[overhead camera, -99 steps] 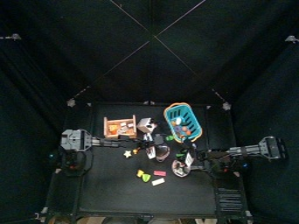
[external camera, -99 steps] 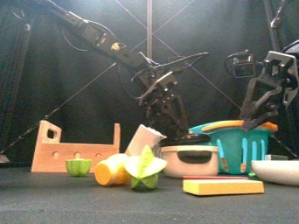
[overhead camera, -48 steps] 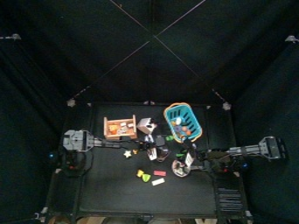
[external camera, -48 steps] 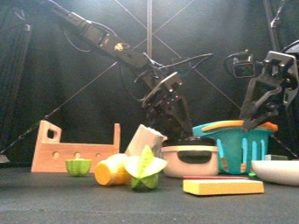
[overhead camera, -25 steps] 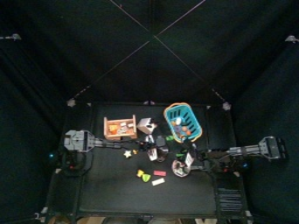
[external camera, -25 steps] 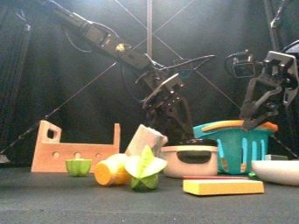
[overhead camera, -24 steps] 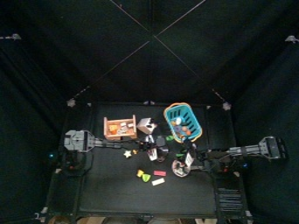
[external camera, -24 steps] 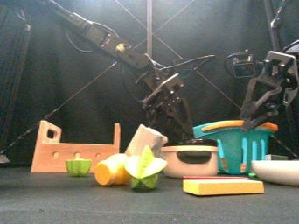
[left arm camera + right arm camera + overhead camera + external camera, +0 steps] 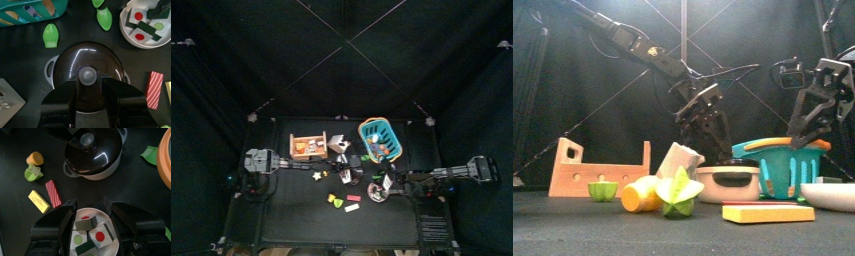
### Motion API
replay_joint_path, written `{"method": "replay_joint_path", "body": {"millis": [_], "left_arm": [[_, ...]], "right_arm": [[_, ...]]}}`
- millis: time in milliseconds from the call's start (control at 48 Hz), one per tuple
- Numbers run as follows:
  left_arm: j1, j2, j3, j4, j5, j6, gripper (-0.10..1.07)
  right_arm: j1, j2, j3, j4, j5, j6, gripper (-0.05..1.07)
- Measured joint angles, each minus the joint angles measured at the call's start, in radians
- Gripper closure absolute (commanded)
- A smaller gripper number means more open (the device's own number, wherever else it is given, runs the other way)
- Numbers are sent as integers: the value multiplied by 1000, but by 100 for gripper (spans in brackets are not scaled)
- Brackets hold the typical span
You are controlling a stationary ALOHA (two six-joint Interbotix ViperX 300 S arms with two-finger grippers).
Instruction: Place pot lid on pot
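Pot lid (image 9: 87, 75) sits seated on the pot (image 9: 100, 172) mid-table; looks rigid, glossy and likely slippery, so the centre knob (image 9: 87, 75) is the only sane grab point. Left gripper (image 9: 87, 100) hangs just over it, jaws apart astride the knob, not clamped. Right gripper (image 9: 91, 223) rests over the white plate (image 9: 115, 239), jaws apart, empty.

The pot lid (image 9: 87, 62) is shiny, smooth and dark. The rack (image 9: 601, 168) looks like wood. The desk (image 9: 20, 175) is dull black.

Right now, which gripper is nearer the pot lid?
Left. The left gripper hangs directly over the pot lid, jaws open either side of its knob. The right gripper hovers off to the side, above the white bowl.
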Motion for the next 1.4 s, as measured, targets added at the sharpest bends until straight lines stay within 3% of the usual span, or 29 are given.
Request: {"method": "replay_joint_path", "body": {"millis": [1000, 1396], "left_arm": [[-2, 2, -23, 12, 60, 0, 34], [2, 2, -23, 11, 46, -2, 9]], "right_arm": [[0, 0, 0, 0, 0, -2, 19], [0, 0, 0, 0, 0, -2, 19]]}}
